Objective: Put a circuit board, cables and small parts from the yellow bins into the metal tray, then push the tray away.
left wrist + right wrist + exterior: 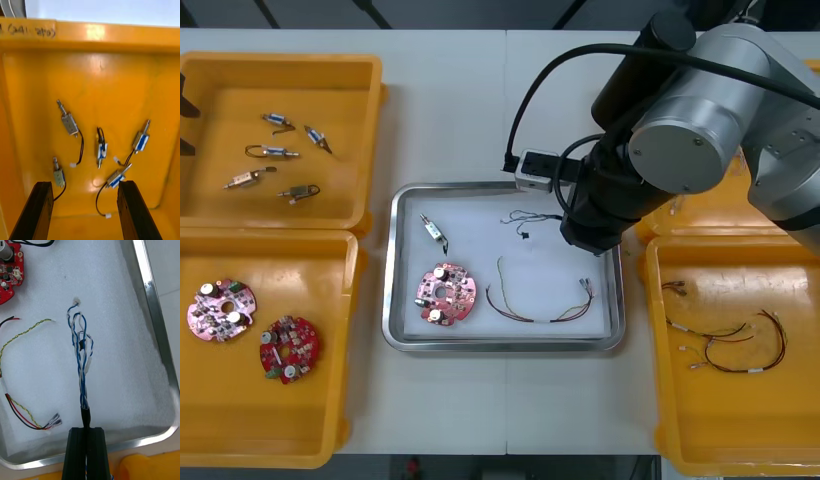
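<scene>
Blue and white twisted cable [80, 352] is clamped at its black-sleeved end between the fingers of the right gripper [87, 429], which are pressed together on it. The rest of the cable trails out across the white lining of the metal tray [505, 345], ending in a small white plug. In the front view this gripper sits under its grey arm above the tray's far right corner, and the cable lies along the tray's far edge.

Three other things lie in the tray. A round red circuit board [446, 294] is near the left edge, a small metal part [434, 231] is toward the far left corner, and a red and yellow cable [515, 316] curves along the near edge.

The tray stands at the middle of the bench between the yellow bins [280, 62]. The left gripper [84, 182] hovers over the bin at the bench's far left corner, with its fingers standing apart and nothing between them. Five small metal parts [101, 148] lie loose on that bin's floor. The near left bin holds two spare boards [290, 348], and the near right bin holds loose cables [725, 345].
</scene>
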`<state>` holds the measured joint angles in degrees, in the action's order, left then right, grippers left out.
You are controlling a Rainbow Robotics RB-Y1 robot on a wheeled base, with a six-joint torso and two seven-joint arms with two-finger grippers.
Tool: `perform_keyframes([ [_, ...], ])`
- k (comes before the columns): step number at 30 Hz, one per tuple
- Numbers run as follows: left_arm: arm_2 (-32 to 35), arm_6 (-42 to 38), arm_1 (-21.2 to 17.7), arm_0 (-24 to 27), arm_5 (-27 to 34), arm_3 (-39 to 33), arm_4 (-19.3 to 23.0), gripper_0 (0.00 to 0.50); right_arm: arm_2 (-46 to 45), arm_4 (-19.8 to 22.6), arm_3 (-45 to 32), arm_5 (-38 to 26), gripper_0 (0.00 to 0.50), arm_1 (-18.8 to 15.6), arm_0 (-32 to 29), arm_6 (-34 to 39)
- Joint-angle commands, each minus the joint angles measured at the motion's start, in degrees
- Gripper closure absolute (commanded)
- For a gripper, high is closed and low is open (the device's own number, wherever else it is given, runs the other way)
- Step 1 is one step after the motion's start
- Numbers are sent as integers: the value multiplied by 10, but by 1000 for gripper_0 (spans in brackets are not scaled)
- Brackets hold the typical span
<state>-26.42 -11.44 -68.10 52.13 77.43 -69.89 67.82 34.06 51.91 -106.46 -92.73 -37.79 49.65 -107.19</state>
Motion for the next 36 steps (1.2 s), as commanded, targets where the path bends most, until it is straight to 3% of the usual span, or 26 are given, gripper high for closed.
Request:
perform_keyframes([
  [1,-8,-10,13,25,-27,34,-19,0,16,6,38,26,500,19,33,-55],
  [5,-22,-15,28,25,-54,58,-30,0,34,1,78,53,500,26,38,-89],
  [13,-56,-22,59,26,-102,83,-33,0,94,-43,111,123,500,31,40,-81],
  [23,-96,-38,82,29,-123,89,-61,0,100,-48,121,138,500,32,38,-79],
  [24,-96,-38,86,29,-123,92,-65,0,100,-48,121,137,469,31,38,-79],
  [26,-101,-39,91,29,-129,98,-67,0,100,-49,121,134,349,31,38,-78],
  [28,-115,-40,97,29,-149,106,-67,0,100,-50,121,130,97,31,38,-74],
  [29,-118,-40,98,29,-155,107,-69,0,100,-50,121,128,37,31,38,-73],
  [30,-125,-42,100,29,-164,112,-70,0,100,-50,121,127,0,31,38,-72],
  [36,-131,-40,110,31,-178,135,-76,0,68,-47,103,92,0,31,39,-57],
])
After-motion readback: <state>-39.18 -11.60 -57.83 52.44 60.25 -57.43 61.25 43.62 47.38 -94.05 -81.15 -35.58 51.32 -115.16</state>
